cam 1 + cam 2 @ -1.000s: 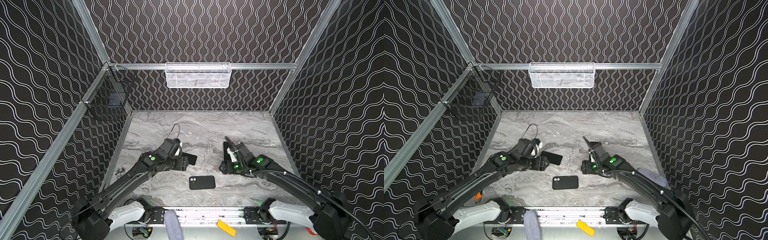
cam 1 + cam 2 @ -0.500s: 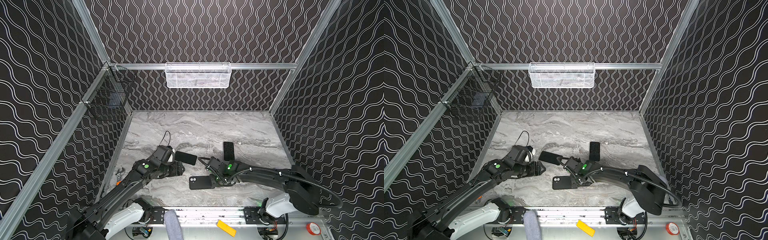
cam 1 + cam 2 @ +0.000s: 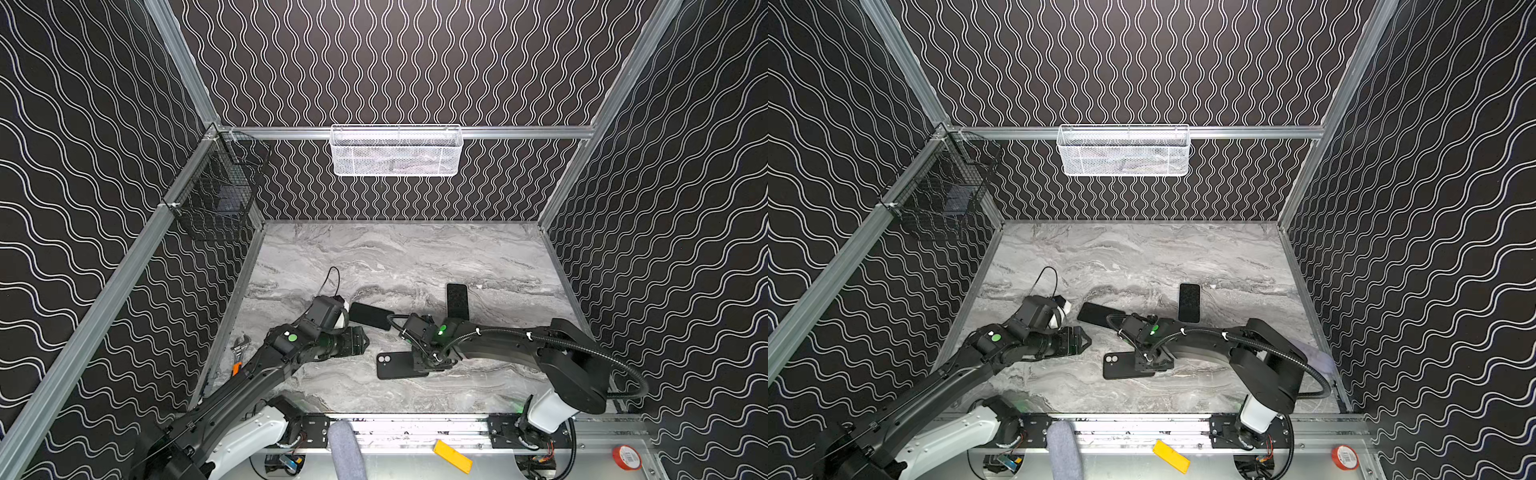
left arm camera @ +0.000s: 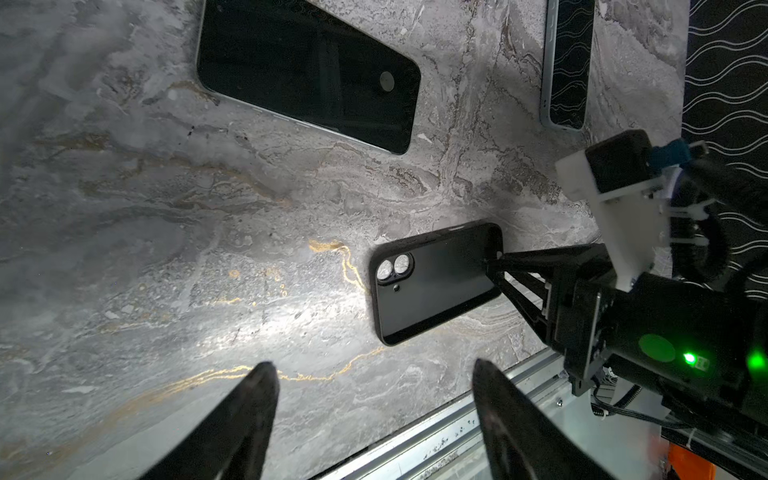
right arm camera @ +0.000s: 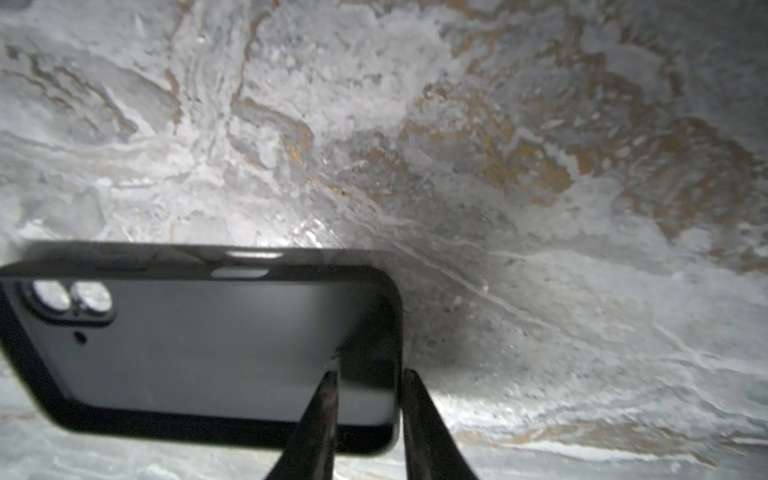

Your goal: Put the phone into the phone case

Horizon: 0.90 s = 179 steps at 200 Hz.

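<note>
Arms first: your right arm reaches low across toward the middle, its right gripper [image 3: 419, 362] tipped down onto the right-hand end of the phone case [image 3: 395, 365], which lies flat, hollow side up, near the table's front edge. In the right wrist view the jaws stand narrow astride the case's short end wall, one finger [image 5: 322, 415] inside the shell and the other just outside it. You cannot tell whether they already pinch the wall. Your left arm lies low too, the left gripper [image 4: 374, 365] pointing toward the case with jaws spread wide and nothing between them. Neither phone is in the case: the slanted phone [image 3: 371, 316] lies just behind the left gripper, the straight phone [image 3: 457, 301] behind the right wrist. Under it all is a grey marble table [image 3: 415, 253], walled by black panels with white waves. A white mesh basket [image 3: 397, 151] hangs at the back and a black wire basket [image 3: 216, 199] on the left.
</note>
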{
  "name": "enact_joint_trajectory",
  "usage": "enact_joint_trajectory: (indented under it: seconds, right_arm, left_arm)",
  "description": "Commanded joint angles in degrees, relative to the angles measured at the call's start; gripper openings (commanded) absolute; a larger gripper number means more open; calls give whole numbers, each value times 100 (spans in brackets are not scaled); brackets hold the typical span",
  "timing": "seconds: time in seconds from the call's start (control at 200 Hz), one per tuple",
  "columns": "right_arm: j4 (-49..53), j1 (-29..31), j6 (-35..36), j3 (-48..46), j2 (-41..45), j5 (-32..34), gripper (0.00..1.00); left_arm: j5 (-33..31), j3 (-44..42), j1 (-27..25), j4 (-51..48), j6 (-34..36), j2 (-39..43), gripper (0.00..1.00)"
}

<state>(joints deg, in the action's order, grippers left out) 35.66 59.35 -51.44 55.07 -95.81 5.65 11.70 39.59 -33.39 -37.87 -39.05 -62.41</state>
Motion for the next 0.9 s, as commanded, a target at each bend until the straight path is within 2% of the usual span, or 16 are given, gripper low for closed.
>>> enact_joint_trajectory:
  seconds: [0.0,0.23,0.611,0.891]
  right_arm:
    - [90,-6,-207,108,-124,140,27]
    - [87,-105,-295,134,-227,218,26]
    - [25,-553,-222,171,-120,293,7]
    - [-166,-737,-78,171,-121,225,5]
  left_arm:
    - [139,-113,8,363,-202,66,78]
    - [61,-149,10,388,-244,168,78]
    - [-217,104,12,254,-137,142,78]
    - [-281,170,19,291,-174,100,78]
